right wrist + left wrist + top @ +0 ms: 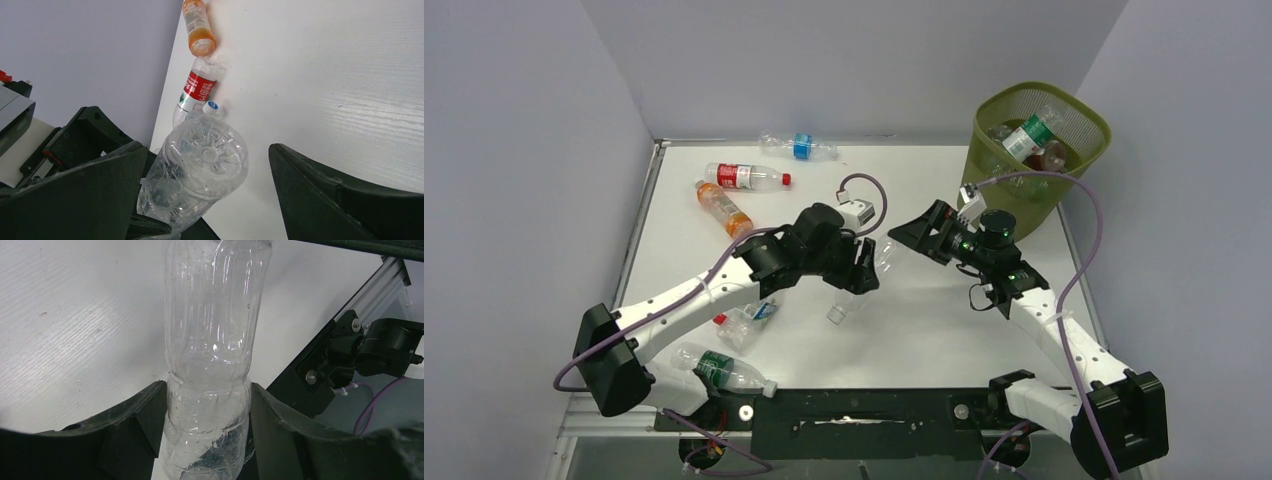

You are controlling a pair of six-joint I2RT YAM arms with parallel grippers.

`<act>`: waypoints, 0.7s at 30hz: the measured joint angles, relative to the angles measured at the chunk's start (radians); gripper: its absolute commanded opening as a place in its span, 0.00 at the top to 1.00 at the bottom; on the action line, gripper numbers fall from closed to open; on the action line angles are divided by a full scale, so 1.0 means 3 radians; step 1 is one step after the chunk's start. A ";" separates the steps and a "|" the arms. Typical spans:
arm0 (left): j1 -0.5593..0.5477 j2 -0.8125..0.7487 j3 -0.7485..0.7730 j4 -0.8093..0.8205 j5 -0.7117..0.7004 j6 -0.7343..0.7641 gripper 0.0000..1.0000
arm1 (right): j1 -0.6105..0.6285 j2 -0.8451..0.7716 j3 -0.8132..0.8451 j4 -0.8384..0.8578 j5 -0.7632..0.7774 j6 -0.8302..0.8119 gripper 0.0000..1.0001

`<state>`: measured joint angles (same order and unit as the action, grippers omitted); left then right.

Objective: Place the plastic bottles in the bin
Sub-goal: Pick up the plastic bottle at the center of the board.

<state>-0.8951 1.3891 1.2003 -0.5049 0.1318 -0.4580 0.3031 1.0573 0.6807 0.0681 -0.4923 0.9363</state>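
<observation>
My left gripper (862, 276) is shut on a clear plastic bottle (876, 268) and holds it off the table, base toward the right arm and neck hanging down. In the left wrist view that bottle (210, 340) is pinched between both fingers (135, 425). My right gripper (904, 236) stands open just right of the bottle's base. In the right wrist view the base (205, 160) lies between the wide jaws, closer to the left finger (95, 190). The olive-green mesh bin (1084, 115) stands at the far right with several bottles inside.
On the table lie a blue-label bottle (799, 147), a red-label bottle (746, 177), an orange bottle (722, 208), a crushed red-capped bottle (746, 322) and a green-label bottle (719, 368). A grey wall runs along the table's left edge.
</observation>
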 measured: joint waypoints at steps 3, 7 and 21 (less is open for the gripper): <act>-0.0037 0.0029 0.0000 0.0027 -0.0001 -0.0010 0.46 | 0.0000 0.0027 0.0000 0.0039 -0.0038 0.0042 0.02; -0.0072 0.0056 0.0000 0.0061 -0.0006 -0.0019 0.46 | 0.0003 0.0048 0.0000 0.0095 -0.0085 0.0061 0.02; -0.0132 0.0065 0.0022 0.0093 -0.0113 -0.0022 0.46 | 0.0047 0.0066 -0.0006 0.0175 -0.0132 0.0074 0.20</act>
<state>-0.9348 1.4086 1.2068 -0.4770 0.0978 -0.4644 0.3172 1.0771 0.6788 0.1207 -0.5320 0.9585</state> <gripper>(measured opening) 0.556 0.861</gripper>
